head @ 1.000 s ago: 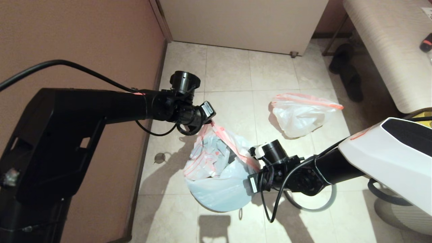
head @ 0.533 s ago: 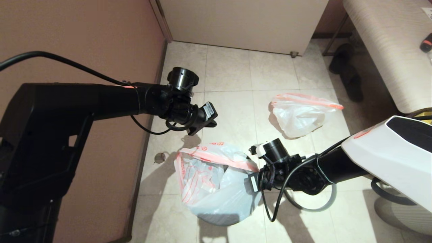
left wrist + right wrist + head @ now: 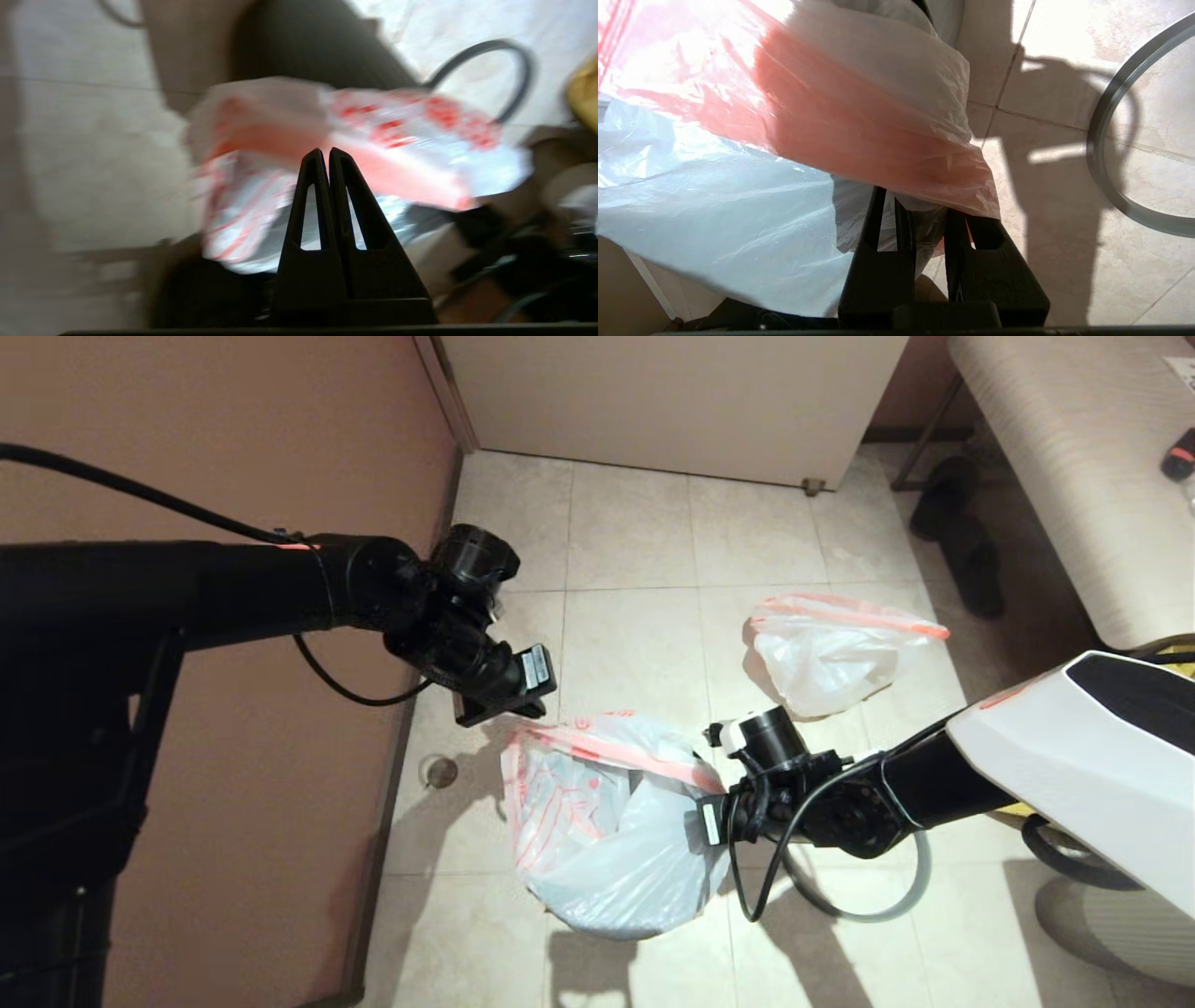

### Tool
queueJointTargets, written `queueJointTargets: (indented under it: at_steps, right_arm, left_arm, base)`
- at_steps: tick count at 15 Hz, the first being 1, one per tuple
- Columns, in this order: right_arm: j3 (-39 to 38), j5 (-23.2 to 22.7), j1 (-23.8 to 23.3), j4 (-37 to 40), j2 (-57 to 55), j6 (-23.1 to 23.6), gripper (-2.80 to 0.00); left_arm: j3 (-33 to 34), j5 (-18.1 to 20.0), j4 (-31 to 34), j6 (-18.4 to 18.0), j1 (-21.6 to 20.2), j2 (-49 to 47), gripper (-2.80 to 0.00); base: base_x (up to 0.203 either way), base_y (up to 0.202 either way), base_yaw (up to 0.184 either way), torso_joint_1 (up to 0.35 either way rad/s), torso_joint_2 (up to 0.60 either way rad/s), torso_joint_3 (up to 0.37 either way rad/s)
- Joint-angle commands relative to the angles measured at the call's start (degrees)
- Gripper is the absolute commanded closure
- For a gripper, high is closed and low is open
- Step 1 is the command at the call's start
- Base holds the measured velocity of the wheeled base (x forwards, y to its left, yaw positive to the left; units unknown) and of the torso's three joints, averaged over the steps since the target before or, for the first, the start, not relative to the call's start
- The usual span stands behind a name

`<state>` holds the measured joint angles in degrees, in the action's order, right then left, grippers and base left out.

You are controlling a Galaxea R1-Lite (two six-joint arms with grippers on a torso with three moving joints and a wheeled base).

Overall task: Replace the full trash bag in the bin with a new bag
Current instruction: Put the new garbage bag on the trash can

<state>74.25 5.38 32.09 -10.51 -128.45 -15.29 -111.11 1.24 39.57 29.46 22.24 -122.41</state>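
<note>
The new bag (image 3: 607,821), translucent white with a red cartoon and a pink-red band, slumps over the bin, which it hides. My left gripper (image 3: 504,705) hangs above the bag's far left corner, shut and empty, its fingertips (image 3: 327,156) clear of the band (image 3: 397,177). My right gripper (image 3: 707,823) is at the bag's right edge. Its fingers (image 3: 882,242) stand apart, and the band (image 3: 878,140) lies over their tips with crumpled plastic between them. The full trash bag (image 3: 831,653) rests on the floor at the far right. The grey rim ring (image 3: 873,913) (image 3: 1104,154) lies under my right arm.
A brown wall (image 3: 233,448) runs close along the left and a white cabinet (image 3: 672,401) stands at the back. At the right are a bench (image 3: 1074,467) and dark slippers (image 3: 962,541). A floor drain (image 3: 437,771) is set near the wall.
My left gripper let go of the bag's band and swung left and higher. The raised corner dropped and the bag slumped over the bin. The right gripper shifted slightly away from me.
</note>
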Motion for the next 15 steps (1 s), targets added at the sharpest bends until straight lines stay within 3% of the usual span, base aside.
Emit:
queueJointTargets:
  at_steps: [1, 3, 8, 10, 15]
  right_arm:
    - [0.36, -0.01, -0.43, -0.03, -0.74, -0.09, 0.0]
    - [0.55, -0.01, -0.71, -0.03, -0.84, -0.09, 0.0]
    - [0.55, -0.01, 2.16, -0.03, -0.63, -0.09, 0.0]
    - [0.55, -0.01, -0.8, -0.03, -0.49, -0.1, 0.0]
    - [0.55, -0.01, -0.8, -0.03, -0.49, -0.18, 0.0]
  left_arm:
    - [0.15, -1.64, 5.34, -5.53, 0.13, 1.03, 0.0]
    - [0.47, -6.22, 6.97, -7.35, 0.77, -0.38, 0.0]
    - [0.45, -7.26, 5.35, -7.72, 0.79, -4.82, 0.0]
    - [0.45, -7.47, 2.65, -7.6, 0.79, -6.58, 0.0]
    - [0.54, -9.41, 0.15, -7.4, 0.6, -8.82, 0.0]
  base:
    - [0.0, 0.0, 0.0, 0.0, 0.0, 0.0]
    - [0.0, 0.0, 0.0, 0.0, 0.0, 0.0]
    - [0.0, 0.0, 0.0, 0.0, 0.0, 0.0]
    - [0.0, 0.0, 0.0, 0.0, 0.0, 0.0]
    - [0.0, 0.0, 0.0, 0.0, 0.0, 0.0]
